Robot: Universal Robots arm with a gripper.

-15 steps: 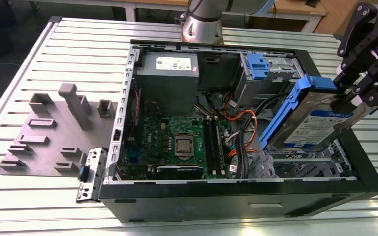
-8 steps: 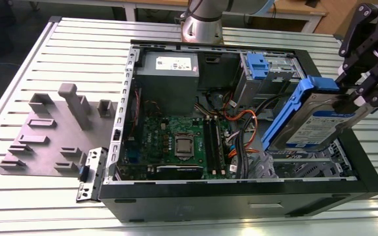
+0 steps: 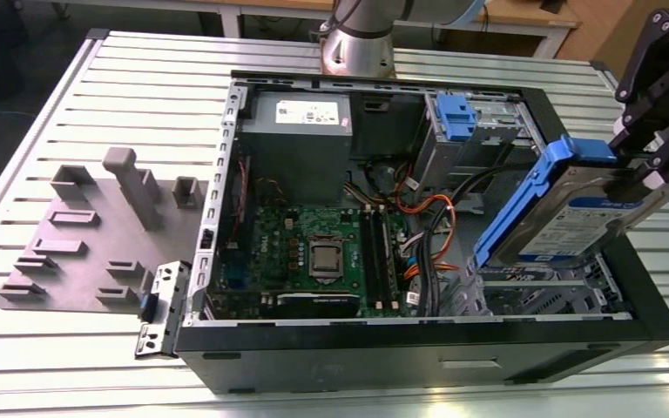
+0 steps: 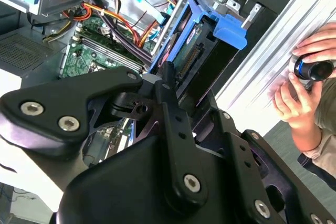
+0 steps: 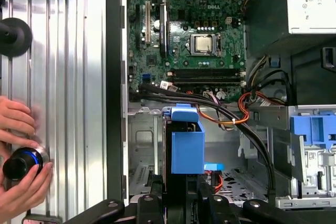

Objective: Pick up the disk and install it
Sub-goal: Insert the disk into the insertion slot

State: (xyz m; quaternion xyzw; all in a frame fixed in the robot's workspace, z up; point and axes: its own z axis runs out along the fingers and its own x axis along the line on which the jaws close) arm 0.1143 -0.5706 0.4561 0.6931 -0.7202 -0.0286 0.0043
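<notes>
Disk (image 3: pixel 567 213) in claw (image 3: pixel 646 178) hangs tilted over cables (image 3: pixel 425 228) inside case (image 3: pixel 428 348).

arm base (image 3: pixel 358 39) upright | tool (image 3: pixel 646 174) clamped on disk (image 3: pixel 567 218) | aloft, tilted

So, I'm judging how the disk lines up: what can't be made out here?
Exterior view: the disk hides part of the drive cage behind it.
Exterior view: the gripper holding it is cut off by the right edge.
Second wrist view: the gripper's own body covers much of the disk.
</notes>
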